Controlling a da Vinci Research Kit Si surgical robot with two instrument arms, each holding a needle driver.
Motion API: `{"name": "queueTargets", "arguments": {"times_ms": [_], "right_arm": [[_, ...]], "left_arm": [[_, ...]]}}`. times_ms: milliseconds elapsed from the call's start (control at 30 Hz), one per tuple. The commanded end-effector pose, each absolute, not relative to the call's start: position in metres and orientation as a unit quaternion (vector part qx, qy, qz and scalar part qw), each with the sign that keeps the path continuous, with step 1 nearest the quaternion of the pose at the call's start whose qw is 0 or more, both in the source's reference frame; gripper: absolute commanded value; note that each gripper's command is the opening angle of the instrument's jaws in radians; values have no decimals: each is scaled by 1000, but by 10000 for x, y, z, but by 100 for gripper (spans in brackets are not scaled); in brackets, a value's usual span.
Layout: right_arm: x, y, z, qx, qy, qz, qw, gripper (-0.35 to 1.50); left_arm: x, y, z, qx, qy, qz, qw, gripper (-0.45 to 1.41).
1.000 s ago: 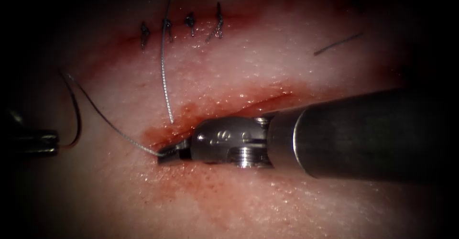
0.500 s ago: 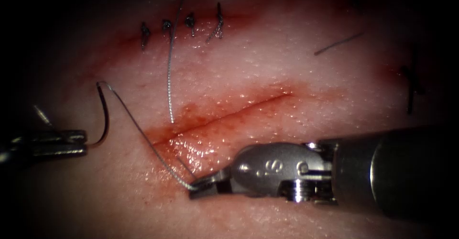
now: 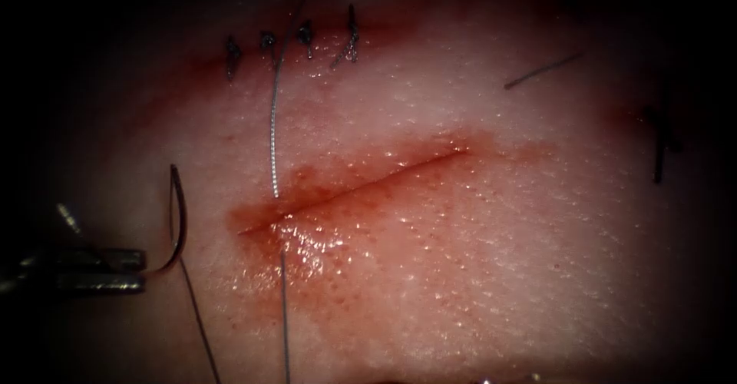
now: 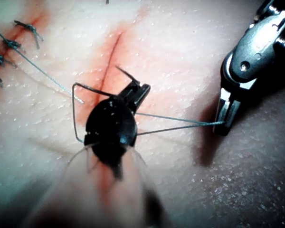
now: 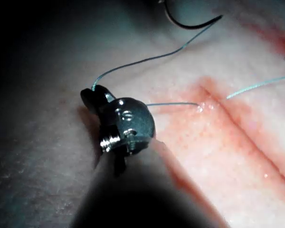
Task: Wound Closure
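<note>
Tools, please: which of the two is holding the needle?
The left tool, gripping the needle nearer its pointed end, outside the tissue; the right tool holds thread.

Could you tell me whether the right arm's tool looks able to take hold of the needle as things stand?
Probably not at once: the right tool is shut on the thread. The needle, clear of the tissue left of the cut, sits in the left tool, with open tissue between.

Tissue (image 3: 476, 276) looks moist, pebbled and glossy near the cut (image 3: 361, 186). Right hand (image 4: 226, 121) is polished metal. Needle (image 3: 180, 223) is dark, smooth wire.
</note>
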State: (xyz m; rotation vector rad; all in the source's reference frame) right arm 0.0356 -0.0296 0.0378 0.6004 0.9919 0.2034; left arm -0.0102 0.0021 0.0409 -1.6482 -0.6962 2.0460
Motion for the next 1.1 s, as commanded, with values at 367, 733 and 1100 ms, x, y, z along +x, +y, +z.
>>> {"name": "queueTargets", "arguments": {"times_ms": [367, 733, 1100], "right_arm": [[334, -235, 416, 215, 494, 109, 836, 111], [344, -210, 499, 172, 462, 106, 863, 101], [369, -198, 540, 165, 453, 123, 868, 57]], "left_arm": [[-58, 38, 421, -536, -189, 779, 265, -45], [-69, 34, 436, -523, -175, 790, 270, -45], [-72, 32, 439, -523, -178, 791, 264, -45]]}}
